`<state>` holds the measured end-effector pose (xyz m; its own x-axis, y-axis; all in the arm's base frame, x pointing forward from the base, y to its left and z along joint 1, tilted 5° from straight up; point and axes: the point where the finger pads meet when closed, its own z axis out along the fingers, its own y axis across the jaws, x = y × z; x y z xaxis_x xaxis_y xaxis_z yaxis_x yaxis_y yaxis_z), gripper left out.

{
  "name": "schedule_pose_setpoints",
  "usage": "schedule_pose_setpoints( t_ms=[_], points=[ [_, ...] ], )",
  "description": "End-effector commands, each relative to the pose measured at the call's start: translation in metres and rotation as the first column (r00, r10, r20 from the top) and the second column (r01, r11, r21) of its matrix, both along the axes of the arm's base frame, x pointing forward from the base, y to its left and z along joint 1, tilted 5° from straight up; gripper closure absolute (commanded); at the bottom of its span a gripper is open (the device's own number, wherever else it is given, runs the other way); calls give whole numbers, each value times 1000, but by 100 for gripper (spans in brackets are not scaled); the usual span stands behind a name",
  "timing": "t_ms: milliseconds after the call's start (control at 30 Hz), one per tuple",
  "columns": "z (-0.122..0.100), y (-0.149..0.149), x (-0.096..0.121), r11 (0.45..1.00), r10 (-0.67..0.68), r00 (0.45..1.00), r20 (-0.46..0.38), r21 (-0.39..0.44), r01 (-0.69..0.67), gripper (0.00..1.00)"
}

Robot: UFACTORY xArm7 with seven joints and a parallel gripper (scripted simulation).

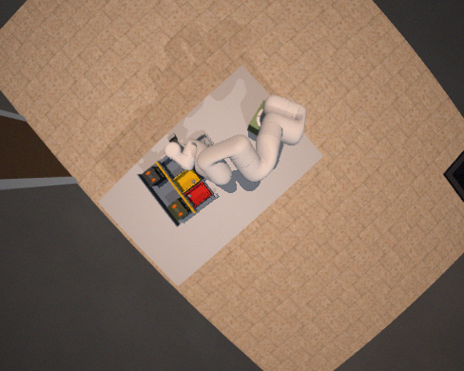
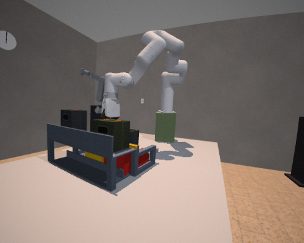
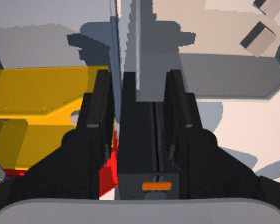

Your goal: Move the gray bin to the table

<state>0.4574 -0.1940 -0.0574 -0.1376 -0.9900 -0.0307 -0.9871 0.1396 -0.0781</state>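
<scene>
In the wrist view my gripper (image 3: 139, 89) points down over the shelf. Its two black fingers stand part open on either side of a dark gray bin wall (image 3: 143, 143). An orange tag sits on that gray bin's wall. A thin gap with red showing through it separates the left finger from the wall. A yellow bin (image 3: 44, 106) sits to the left. In the side view the gripper (image 2: 109, 116) hangs just above the shelf (image 2: 102, 149), behind an olive bin (image 2: 112, 131). The gray bin is hidden there. From above, the wrist (image 1: 181, 151) covers it.
The shelf holds a yellow bin (image 1: 186, 180), a red bin (image 1: 200, 193) and two dark bins (image 1: 151, 175) (image 1: 178, 208). The arm's green base block (image 2: 165, 126) stands at the table's far end. A black stand (image 2: 303, 149) is on the floor to the right.
</scene>
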Motion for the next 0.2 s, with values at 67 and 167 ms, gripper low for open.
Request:
schedule_pose_setpoints(
  t_ms=[67, 167],
  points=[
    [2, -1, 1, 1000, -1, 1000, 3, -2, 1, 67],
    [2, -1, 1, 1000, -1, 1000, 3, -2, 1, 67]
  ],
)
